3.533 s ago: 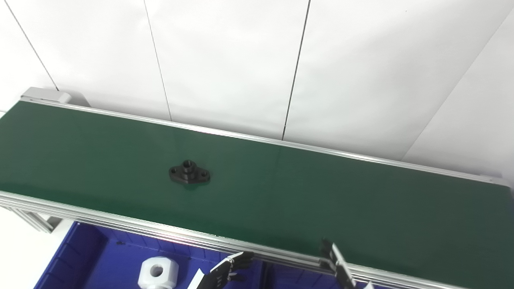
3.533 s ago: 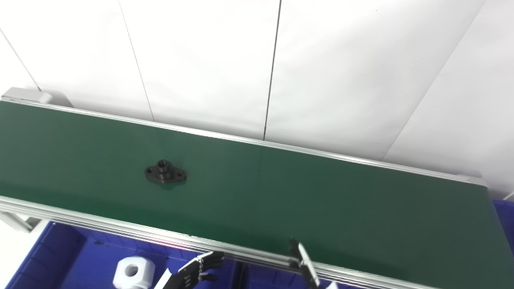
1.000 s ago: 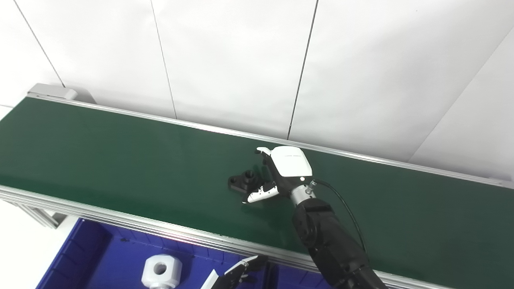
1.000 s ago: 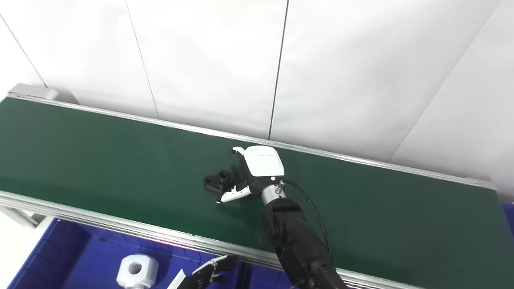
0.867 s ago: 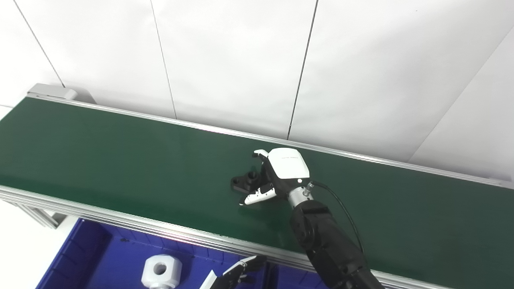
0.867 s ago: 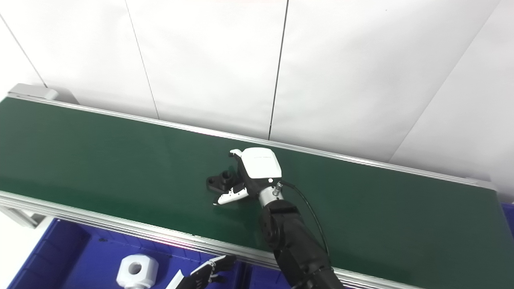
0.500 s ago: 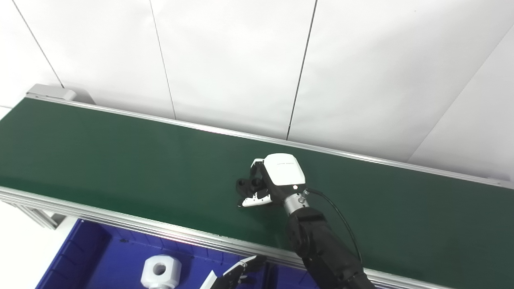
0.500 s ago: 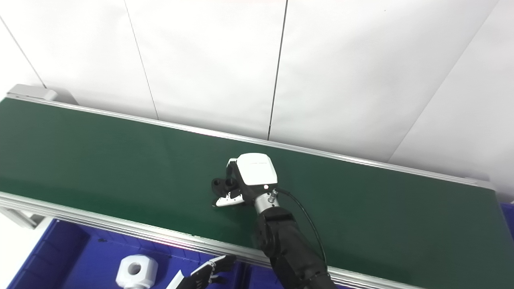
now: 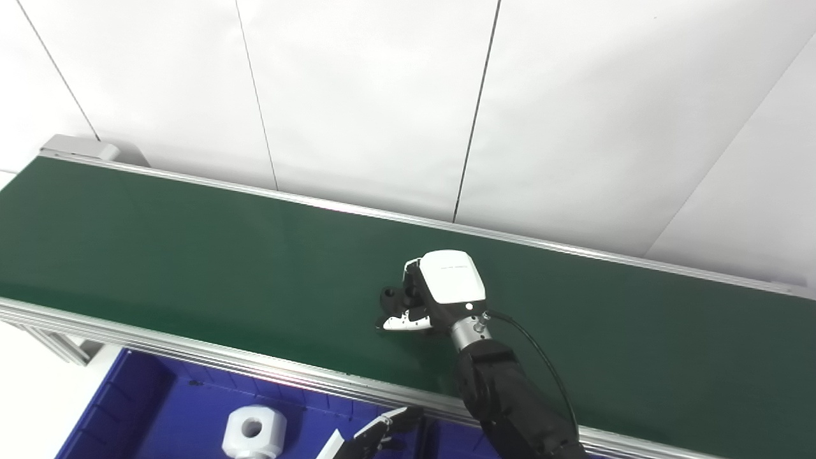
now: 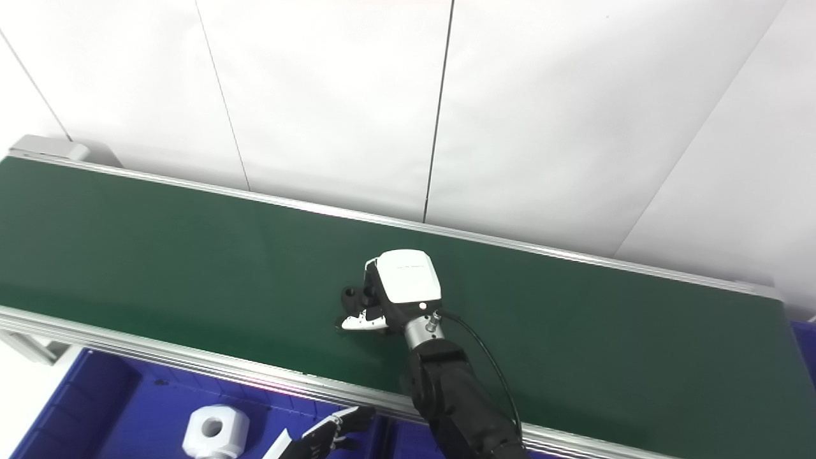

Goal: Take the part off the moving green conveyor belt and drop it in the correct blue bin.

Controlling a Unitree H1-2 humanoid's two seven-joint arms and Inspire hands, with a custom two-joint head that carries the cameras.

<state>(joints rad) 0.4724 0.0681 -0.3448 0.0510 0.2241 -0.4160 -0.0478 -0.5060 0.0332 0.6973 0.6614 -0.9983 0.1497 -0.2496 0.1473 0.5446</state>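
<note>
Right hand [image 9: 440, 296] out over the middle of the green conveyor belt [image 9: 191, 255], black forearm reaching in from the lower right, white back-plate facing up. Fingers curled down around the black flanged part [image 9: 390, 298], thumb with white tip [image 9: 400, 322] tucked in on the near side. Part mostly hidden under the palm; only its left ear with one bolt hole showing, just left of the hand. Looked closed on the part, though whether lifted clear of the belt or resting on it could not be made out from either eye view. Black cable [image 9: 542, 357] looping from the wrist along the forearm.

Left hand [image 10: 325, 437] low at the bottom edge, below the near aluminium rail [image 9: 191, 357], only dark fingers and a bit of white casing in view. Fingers loosely spread, holding nothing, poised above the blue bin [image 9: 134, 408].

White hex nut-shaped part [image 9: 252, 432] lying in that bin at lower left, bore facing up. Edge of a second blue bin [image 10: 804, 344] seen at the far right in the right eye view, beyond the belt end. White panelled wall [image 9: 382, 95] behind the belt.
</note>
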